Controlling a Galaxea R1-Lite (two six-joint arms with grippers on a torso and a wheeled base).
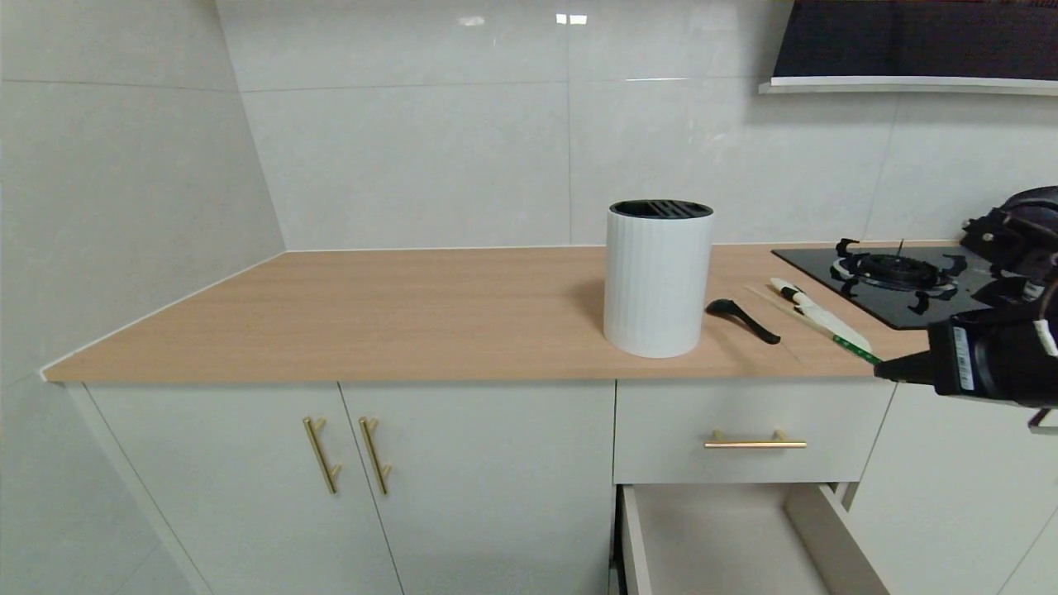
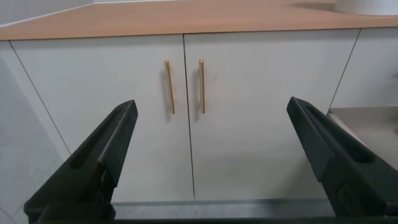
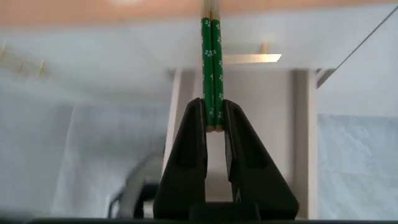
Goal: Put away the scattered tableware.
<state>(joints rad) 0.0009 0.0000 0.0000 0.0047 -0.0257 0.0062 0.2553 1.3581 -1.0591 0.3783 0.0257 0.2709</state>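
A pair of chopsticks (image 1: 851,348) with green patterned ends is held up slanting over the right of the wooden counter (image 1: 397,314), its green end past the front edge. My right gripper (image 1: 883,369) is shut on that green end (image 3: 211,74), fingers (image 3: 194,134) pressed on both sides. A white-handled knife (image 1: 814,312) and a black spoon (image 1: 741,318) lie beside the chopsticks. To their left stands a white ribbed utensil holder (image 1: 658,281) with a black slotted top. My left gripper (image 2: 211,106) is open and empty, facing the cabinet doors (image 2: 186,112).
A black gas hob (image 1: 897,277) sits at the counter's back right. Below the counter, a shut drawer with a gold handle (image 1: 755,444) has an open, bare drawer (image 1: 727,537) under it. Two cabinet doors with gold handles (image 1: 347,454) are to the left.
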